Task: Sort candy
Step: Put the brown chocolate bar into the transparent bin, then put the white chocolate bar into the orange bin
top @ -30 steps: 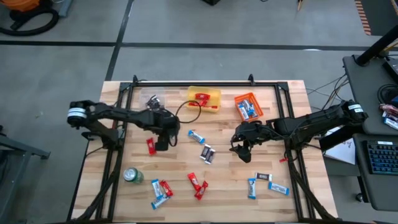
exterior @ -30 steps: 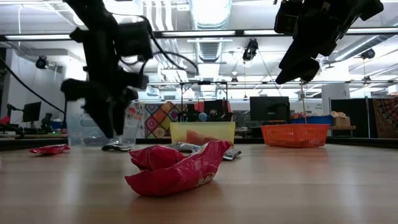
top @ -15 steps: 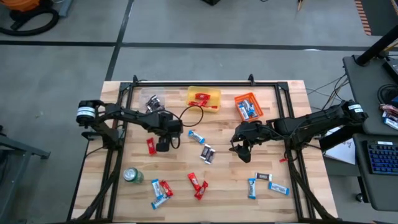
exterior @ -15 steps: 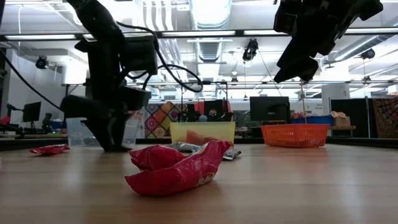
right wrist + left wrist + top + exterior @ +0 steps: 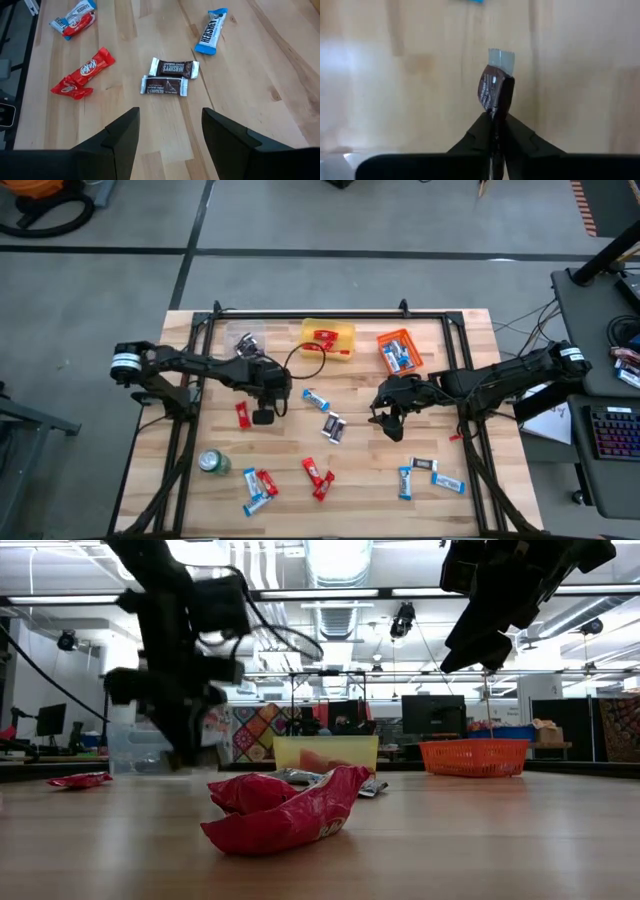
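Left fingers [image 5: 496,127] pinched on dark brown candy [image 5: 496,90]

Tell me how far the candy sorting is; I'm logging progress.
Partway. Done: a few bars sit in the yellow bin and orange bin. In hand: the left end effector is shut on a brown bar. Left: many loose bars, like the brown pair; the right end effector hovers open.
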Controlling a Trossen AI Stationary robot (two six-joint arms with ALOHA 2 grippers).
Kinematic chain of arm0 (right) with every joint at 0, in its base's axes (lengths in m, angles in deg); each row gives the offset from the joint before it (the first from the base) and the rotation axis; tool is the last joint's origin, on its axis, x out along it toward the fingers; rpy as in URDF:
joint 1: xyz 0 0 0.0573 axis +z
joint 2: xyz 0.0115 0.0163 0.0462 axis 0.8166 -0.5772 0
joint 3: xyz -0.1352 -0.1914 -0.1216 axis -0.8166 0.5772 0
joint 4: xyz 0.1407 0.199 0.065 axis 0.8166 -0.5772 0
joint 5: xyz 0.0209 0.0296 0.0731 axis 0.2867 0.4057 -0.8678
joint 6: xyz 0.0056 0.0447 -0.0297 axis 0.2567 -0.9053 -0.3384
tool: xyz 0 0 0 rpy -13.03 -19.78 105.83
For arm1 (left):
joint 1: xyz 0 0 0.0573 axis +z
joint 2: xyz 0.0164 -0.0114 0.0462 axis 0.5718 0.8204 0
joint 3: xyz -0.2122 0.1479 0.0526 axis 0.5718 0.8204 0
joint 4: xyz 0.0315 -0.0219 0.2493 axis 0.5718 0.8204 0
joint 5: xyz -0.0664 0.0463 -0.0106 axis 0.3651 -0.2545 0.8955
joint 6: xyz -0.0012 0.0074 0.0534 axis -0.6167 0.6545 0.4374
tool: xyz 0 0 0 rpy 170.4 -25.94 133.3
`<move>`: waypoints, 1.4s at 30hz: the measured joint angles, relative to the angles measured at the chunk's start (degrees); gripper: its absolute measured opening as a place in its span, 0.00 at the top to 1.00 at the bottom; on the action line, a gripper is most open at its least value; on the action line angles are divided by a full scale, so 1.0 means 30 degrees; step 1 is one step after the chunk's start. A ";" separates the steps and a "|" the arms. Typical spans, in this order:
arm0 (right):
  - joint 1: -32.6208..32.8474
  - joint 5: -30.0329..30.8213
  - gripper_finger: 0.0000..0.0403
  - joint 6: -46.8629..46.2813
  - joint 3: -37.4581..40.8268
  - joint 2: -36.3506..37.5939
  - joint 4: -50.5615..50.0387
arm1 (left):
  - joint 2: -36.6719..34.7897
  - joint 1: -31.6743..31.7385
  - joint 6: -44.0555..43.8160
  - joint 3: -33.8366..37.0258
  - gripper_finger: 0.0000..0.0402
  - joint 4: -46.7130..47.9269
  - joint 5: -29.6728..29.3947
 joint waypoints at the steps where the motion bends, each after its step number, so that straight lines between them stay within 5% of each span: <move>1: 0.0000 0.0000 0.50 0.0000 0.0000 0.0000 -0.0009 | -0.0471 0.0002 -0.0233 -0.0016 0.98 -0.0006 0.0029; 7: 0.0000 0.0000 0.50 0.0000 0.0000 0.0000 -0.0012 | -0.3387 0.1267 -0.2924 -0.0770 0.97 0.0983 -0.0265; 14: 0.0000 0.0007 0.50 0.0000 0.0000 0.0000 0.0053 | -0.6305 0.5391 -0.5618 -0.1319 0.99 0.2332 -0.3237; 25: 0.0000 0.0000 0.50 -0.0044 0.0036 0.0000 0.0039 | -0.5938 1.2629 -0.9269 -0.1319 0.99 0.3014 -0.3050; 42: 0.0000 -0.0007 0.50 -0.0357 0.0073 0.0000 0.0024 | -0.4257 1.3041 -0.8626 -0.1319 0.84 0.4945 -0.2732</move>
